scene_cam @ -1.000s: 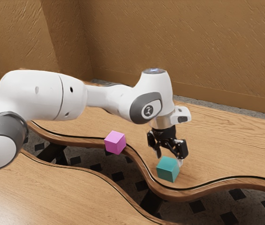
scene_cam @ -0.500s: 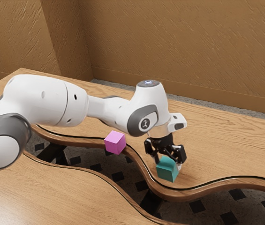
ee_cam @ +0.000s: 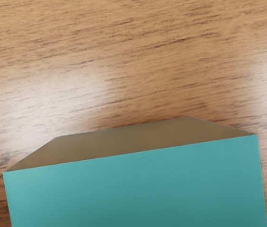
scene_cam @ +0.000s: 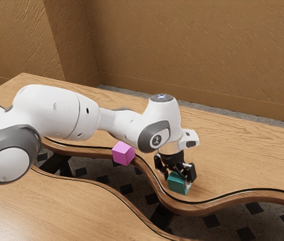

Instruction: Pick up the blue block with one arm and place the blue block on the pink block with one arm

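Observation:
The blue block (scene_cam: 179, 186), teal in colour, sits on the wooden table near its wavy front edge. My gripper (scene_cam: 177, 176) has come straight down over it and stands open, one black finger (scene_cam: 160, 168) on each side of the block's top. In the wrist view the block (ee_cam: 138, 189) lies just under my hand, on wood grain. The pink block (scene_cam: 123, 152) rests on the same table, toward the exterior view's left of the blue one, apart from my gripper.
The table (scene_cam: 242, 150) has a curved edge with a dark inlay line (scene_cam: 217, 201). Below it lies a tiled floor (scene_cam: 131, 188), and a second wooden surface (scene_cam: 56, 211) fills the foreground. Brown walls stand behind.
My hand has dropped from just above the blue block until its fingers straddle the block. Neither block has moved, and the finger spread looks unchanged.

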